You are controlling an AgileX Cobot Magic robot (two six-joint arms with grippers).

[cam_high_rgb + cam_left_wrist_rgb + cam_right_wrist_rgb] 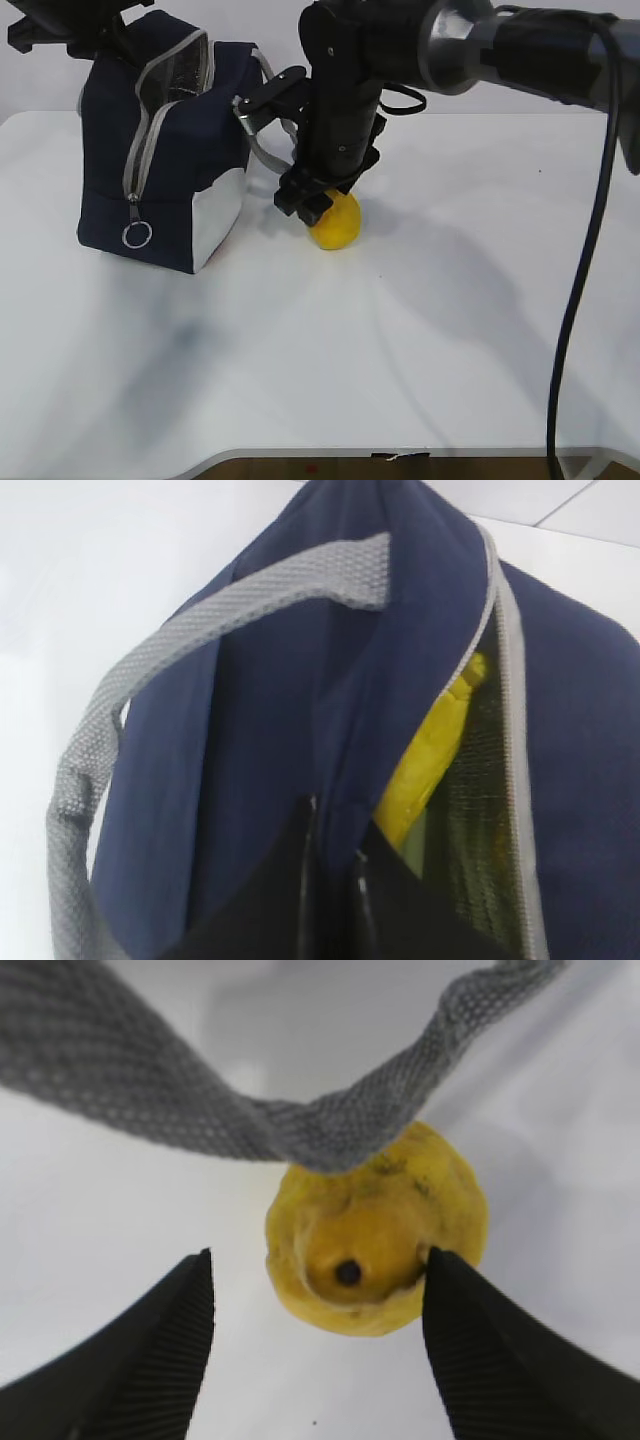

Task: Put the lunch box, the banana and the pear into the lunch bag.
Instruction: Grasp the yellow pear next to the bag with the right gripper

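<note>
Exterior: my right gripper (pixel 313 203) low over pear (pixel 338 224) on white table (pixel 420 330), beside lunch bag (pixel 160 150), its zipper open.

Left wrist: my left gripper (pixel 330 880) pinched shut on navy bag edge; banana (pixel 432 755) inside bag.

Right wrist: fingers (pixel 150 1350) spread wide, right one touching pear; grey strap (pixel 300 1125) drapes above.
</note>
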